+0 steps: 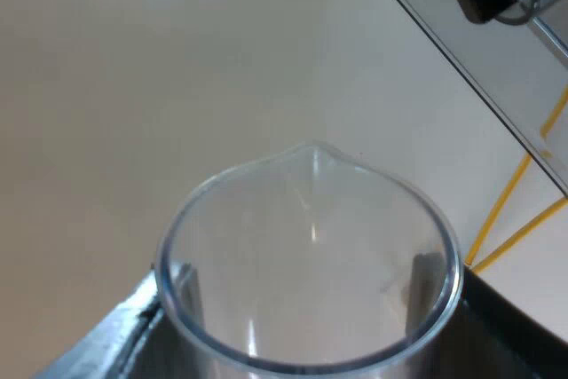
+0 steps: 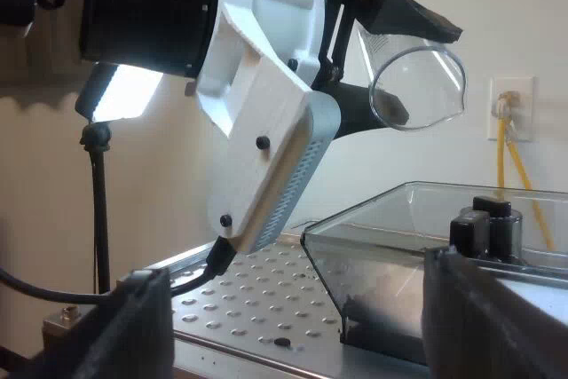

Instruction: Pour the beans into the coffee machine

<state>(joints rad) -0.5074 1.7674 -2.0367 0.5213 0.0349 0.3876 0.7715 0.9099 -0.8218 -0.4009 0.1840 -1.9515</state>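
Left fingers (image 1: 510, 321) are clamped on the measuring glass (image 1: 311, 246), tipped on its side above the bean hopper (image 2: 426, 219) so that its spout aims down into it. The glass looks empty, so I judge the pour done. Right fingers (image 2: 497, 317) hang apart, holding nothing, near the hopper.

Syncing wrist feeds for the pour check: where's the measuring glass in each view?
Left wrist view: measuring glass clamped in the left tool, mouth facing the camera.
Right wrist view: measuring glass tilted above the bean hopper, in that same tool.
Shared landmark: the yellow cable beyond the glass.
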